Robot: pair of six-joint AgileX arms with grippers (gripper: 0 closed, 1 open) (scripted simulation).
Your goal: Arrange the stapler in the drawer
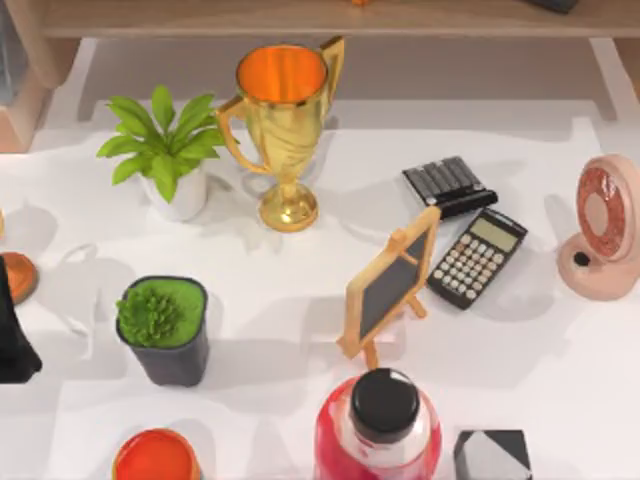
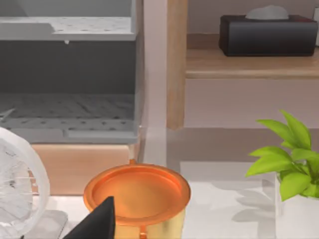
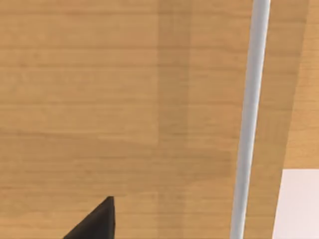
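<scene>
White table point(image 1: 300, 300) carries, from the top view: a gold trophy point(image 1: 283, 120) near the rear centre, a leafy plant in a white pot point(image 1: 165, 150) to its left, and a dark-potted succulent point(image 1: 165, 330) nearer the front left. Right of centre stand a small easel chalkboard point(image 1: 390, 285), a calculator point(image 1: 477, 257), a black stapler point(image 1: 450, 186) and a pink fan point(image 1: 603, 230) at the right edge. A red bottle with black cap point(image 1: 380, 425) sits at the front edge.

Orange-gold cup point(image 2: 137, 194) beside leafy plant point(image 2: 289, 154)
</scene>
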